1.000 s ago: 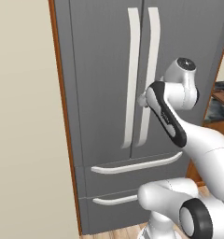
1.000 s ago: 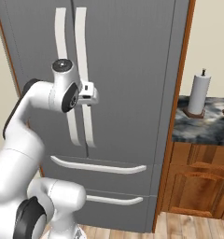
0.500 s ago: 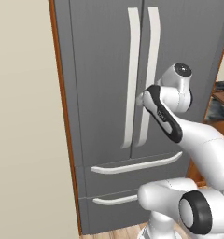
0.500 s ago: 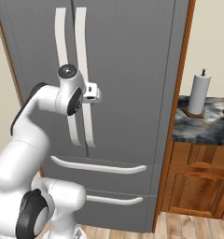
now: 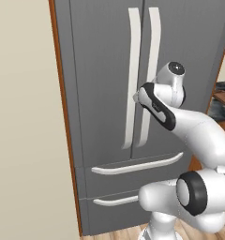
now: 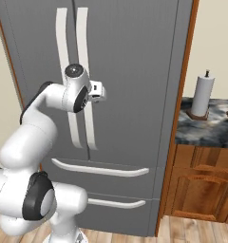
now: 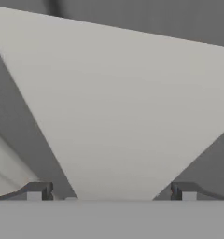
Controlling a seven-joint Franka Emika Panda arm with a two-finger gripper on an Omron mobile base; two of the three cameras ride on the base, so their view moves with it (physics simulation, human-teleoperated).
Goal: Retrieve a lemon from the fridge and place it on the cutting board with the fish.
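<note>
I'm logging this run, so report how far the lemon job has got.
Done: nothing yet; the fridge has both doors shut. In hand: the end effector is open, with a finger on each side of a white door handle, apparently the right-hand one, not yet closed on it. Left: open the door, take the lemon, carry it to the board.

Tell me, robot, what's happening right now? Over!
Gripper open, fingertips either side of a long white curved handle. Tall grey French-door fridge shut, lemon not out yet. Nothing in the way.
</note>
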